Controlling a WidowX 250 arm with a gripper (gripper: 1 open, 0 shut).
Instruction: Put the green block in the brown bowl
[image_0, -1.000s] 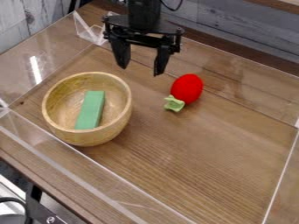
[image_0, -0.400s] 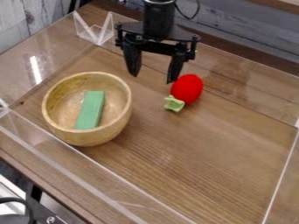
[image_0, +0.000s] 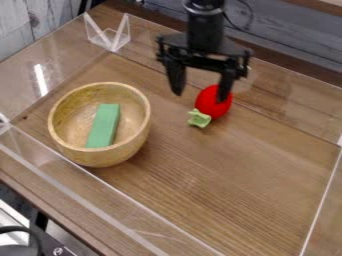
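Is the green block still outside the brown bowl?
No, the green block lies flat inside the brown bowl, with the open gripper empty.

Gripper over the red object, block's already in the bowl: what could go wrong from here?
1. The open gripper hangs right above the red round object; descending could knock it instead of grabbing it.
2. The small pale-green piece sits against the red object and could get shoved too.
3. The green block already lies in the brown bowl; further moves risk disturbing that.
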